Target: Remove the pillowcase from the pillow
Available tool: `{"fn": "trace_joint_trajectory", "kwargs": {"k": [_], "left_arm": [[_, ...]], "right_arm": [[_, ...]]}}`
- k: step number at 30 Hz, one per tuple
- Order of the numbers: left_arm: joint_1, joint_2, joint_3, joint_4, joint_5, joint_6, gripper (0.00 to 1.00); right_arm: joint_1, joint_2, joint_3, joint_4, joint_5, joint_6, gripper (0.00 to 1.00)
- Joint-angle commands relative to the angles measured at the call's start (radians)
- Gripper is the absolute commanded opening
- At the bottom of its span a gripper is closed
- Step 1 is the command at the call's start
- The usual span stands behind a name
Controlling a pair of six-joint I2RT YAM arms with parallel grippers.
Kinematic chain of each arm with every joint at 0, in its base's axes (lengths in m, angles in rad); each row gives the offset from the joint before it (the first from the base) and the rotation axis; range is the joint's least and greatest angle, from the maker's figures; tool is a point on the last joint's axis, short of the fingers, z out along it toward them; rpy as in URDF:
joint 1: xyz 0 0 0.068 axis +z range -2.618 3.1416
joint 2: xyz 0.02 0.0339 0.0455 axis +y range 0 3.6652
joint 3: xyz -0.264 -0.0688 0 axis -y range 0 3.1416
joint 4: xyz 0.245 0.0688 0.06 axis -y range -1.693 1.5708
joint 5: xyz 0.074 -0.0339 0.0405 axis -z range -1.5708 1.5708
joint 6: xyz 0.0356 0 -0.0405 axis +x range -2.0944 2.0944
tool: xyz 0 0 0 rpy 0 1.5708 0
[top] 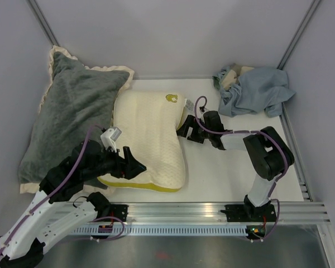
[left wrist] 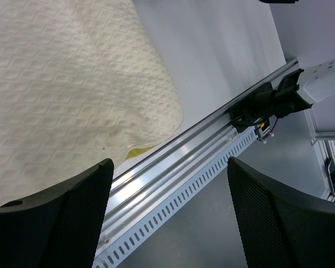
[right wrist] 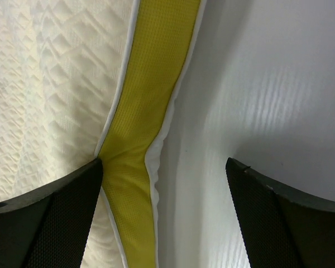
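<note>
The pillow (top: 151, 134), cream-white and quilted with a yellow-green edge band, lies bare in the middle of the table. The pillowcase (top: 254, 92) sits crumpled in a grey-blue heap at the back right corner, apart from the pillow. My left gripper (top: 133, 166) hovers at the pillow's near left edge, open. The left wrist view shows the pillow (left wrist: 61, 84) off to the side and only rail between the fingers of the left gripper (left wrist: 170, 218). My right gripper (top: 184, 128) is open at the pillow's right edge. In the right wrist view the right gripper (right wrist: 164, 215) straddles the yellow-green band (right wrist: 139, 139).
A large dark grey plush pillow (top: 67, 111) with a cream ruffle leans in the back left corner. An aluminium rail (top: 212, 212) runs along the table's near edge, also seen as the slotted rail (left wrist: 173, 167). Walls close in on the left, back and right.
</note>
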Motion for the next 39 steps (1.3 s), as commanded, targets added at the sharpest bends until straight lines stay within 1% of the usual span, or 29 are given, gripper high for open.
{"fn": "trace_joint_trajectory", "kwargs": {"k": [1, 2, 4, 5, 7, 8, 11, 16, 19, 22, 24, 25, 26, 28, 29, 31, 33, 34, 35, 36, 37, 38, 39], "left_arm": [[-0.003, -0.001, -0.002, -0.016, -0.024, -0.024, 0.88], [-0.003, -0.003, -0.004, -0.016, -0.024, -0.024, 0.87], [-0.003, -0.001, -0.007, -0.013, -0.023, -0.026, 0.87], [-0.001, 0.000, -0.011, -0.011, -0.024, -0.026, 0.88], [-0.001, -0.001, -0.014, -0.008, -0.029, -0.028, 0.87], [-0.001, -0.003, -0.017, -0.008, -0.032, -0.029, 0.87], [-0.003, -0.004, -0.024, -0.003, -0.033, -0.035, 0.88], [-0.003, -0.006, -0.021, -0.006, -0.026, -0.043, 0.88], [-0.003, -0.006, -0.019, -0.010, -0.026, -0.044, 0.87], [-0.003, 0.008, -0.024, -0.010, -0.023, -0.038, 0.88], [-0.003, 0.020, -0.021, -0.016, -0.032, -0.029, 0.88], [-0.003, 0.028, -0.022, -0.016, -0.032, -0.028, 0.88], [-0.001, 0.032, -0.027, -0.013, -0.030, -0.028, 0.88], [-0.003, 0.034, -0.042, 0.015, -0.017, -0.031, 0.88], [-0.003, 0.039, -0.060, 0.027, 0.000, -0.034, 0.88], [-0.003, 0.052, -0.077, 0.056, 0.011, -0.031, 0.88], [-0.003, 0.088, -0.085, 0.061, 0.020, -0.025, 0.87], [-0.003, 0.100, -0.085, 0.064, 0.022, -0.021, 0.87], [-0.003, 0.108, -0.083, 0.066, 0.022, -0.018, 0.87], [-0.001, 0.118, -0.083, 0.067, 0.020, -0.015, 0.87], [-0.003, 0.120, -0.083, 0.078, 0.019, -0.015, 0.87], [-0.001, 0.118, -0.085, 0.084, 0.020, -0.017, 0.87], [-0.003, 0.114, -0.085, 0.090, 0.020, -0.017, 0.87]], "right_arm": [[0.026, -0.122, -0.026, 0.022, 0.046, 0.001, 0.98], [0.026, -0.135, -0.020, -0.030, 0.050, -0.013, 0.98], [0.026, -0.171, 0.012, -0.117, 0.119, -0.055, 0.98], [0.026, -0.180, 0.023, -0.194, 0.145, -0.068, 0.98], [0.026, -0.215, 0.019, -0.216, 0.193, -0.098, 0.98], [0.027, -0.223, 0.013, -0.213, 0.196, -0.104, 0.98], [0.031, -0.205, 0.014, -0.182, 0.112, -0.113, 0.98], [0.063, -0.102, 0.059, -0.130, -0.003, -0.093, 0.98], [0.096, -0.044, 0.095, -0.107, -0.029, -0.072, 0.98], [0.148, -0.008, 0.125, -0.092, -0.029, -0.061, 0.95], [0.175, 0.012, 0.144, -0.101, 0.007, -0.056, 0.86], [0.193, 0.019, 0.154, -0.110, 0.026, -0.049, 0.79], [0.198, 0.025, 0.158, -0.122, 0.043, -0.050, 0.62], [0.207, 0.036, 0.175, -0.148, 0.116, -0.067, 0.31], [0.208, 0.038, 0.186, -0.202, 0.145, -0.078, 0.01], [0.208, 0.027, 0.192, -0.245, 0.255, -0.096, 0.00], [0.209, -0.013, 0.194, -0.343, 0.367, -0.130, 0.00], [0.209, -0.031, 0.192, -0.368, 0.515, -0.142, 0.00], [0.209, -0.052, 0.192, -0.453, 0.582, -0.171, 0.00], [0.209, -0.095, 0.197, -0.492, 0.650, -0.185, 0.00], [0.205, -0.112, 0.201, -0.538, 0.810, -0.193, 0.00], [0.204, -0.149, 0.207, -0.620, 0.870, -0.200, 0.00], [0.190, -0.166, 0.212, -0.653, 0.924, -0.207, 0.00]]}}
